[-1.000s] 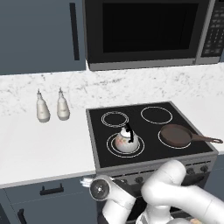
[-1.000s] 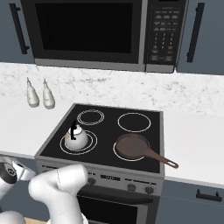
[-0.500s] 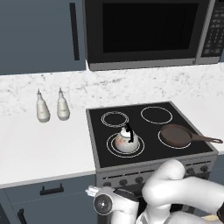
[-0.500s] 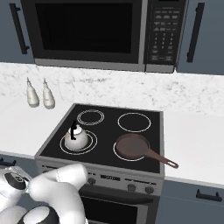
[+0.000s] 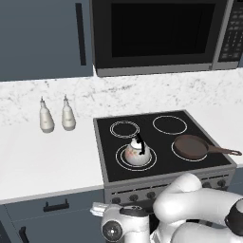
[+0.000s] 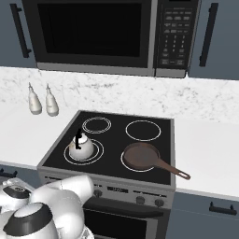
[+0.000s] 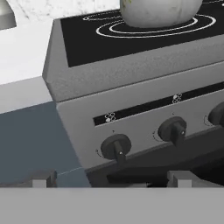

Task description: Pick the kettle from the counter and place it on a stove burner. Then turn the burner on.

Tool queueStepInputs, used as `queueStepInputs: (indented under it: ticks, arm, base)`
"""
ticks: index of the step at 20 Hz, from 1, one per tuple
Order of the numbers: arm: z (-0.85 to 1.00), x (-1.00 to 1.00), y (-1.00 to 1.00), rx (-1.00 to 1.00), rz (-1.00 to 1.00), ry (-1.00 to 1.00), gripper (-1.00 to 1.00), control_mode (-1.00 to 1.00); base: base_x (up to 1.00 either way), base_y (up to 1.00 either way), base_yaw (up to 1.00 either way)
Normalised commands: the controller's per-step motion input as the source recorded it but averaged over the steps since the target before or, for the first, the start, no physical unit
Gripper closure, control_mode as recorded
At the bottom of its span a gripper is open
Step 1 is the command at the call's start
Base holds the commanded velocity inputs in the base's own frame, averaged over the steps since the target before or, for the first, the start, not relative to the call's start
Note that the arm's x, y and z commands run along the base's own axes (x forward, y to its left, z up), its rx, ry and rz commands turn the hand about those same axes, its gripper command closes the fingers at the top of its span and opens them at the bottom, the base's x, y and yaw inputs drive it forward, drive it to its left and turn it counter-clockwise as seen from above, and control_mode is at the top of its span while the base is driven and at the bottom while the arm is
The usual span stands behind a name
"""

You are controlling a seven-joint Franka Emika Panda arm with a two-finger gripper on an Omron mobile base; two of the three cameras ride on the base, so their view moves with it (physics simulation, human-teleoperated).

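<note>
The kettle point(image 5: 136, 153) sits upright on the front-left burner point(image 6: 84, 152) of the stove point(image 5: 161, 178), off the desk point(image 5: 47, 161). The hand point(image 7: 111, 180) is low before the stove front, fingers spread wide and empty; the kettle lies at its 12 o'clock, knobs point(image 7: 116, 146) between.

The arm is folded low in front of the stove point(image 5: 166, 187), its white elbow bulging below the stove's front edge. The wrist reaches toward the left end of the stove's control panel, hand level with the row of knobs. The gripper point(image 7: 111, 178) faces the stove front, jaws spread wide with nothing between them; its two finger tips point(image 7: 43, 179) flank the leftmost knob point(image 7: 116, 146), short of touching it.
</note>
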Motion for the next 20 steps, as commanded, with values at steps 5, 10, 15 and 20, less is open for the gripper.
queueStepInputs:
  ticks: [5, 10, 15, 20]
  arm:
    - [0.05, 0.22, 0.00, -0.14, 0.00, -0.07, -1.00, -1.00]
    - [-0.01, 0.00, 0.00, -0.07, 0.00, -0.07, -1.00, -1.00]
    - [-0.17, 0.00, 0.00, -0.03, 0.00, -0.05, -1.00, -1.00]
    - [-0.11, 0.00, -0.09, -0.01, 0.00, -0.13, -1.00, -1.00]
  base:
    - [0.00, 0.00, 0.00]
    - [0.00, 0.00, 0.00]
    - [0.00, 0.00, 0.00]
    - [0.00, 0.00, 0.00]
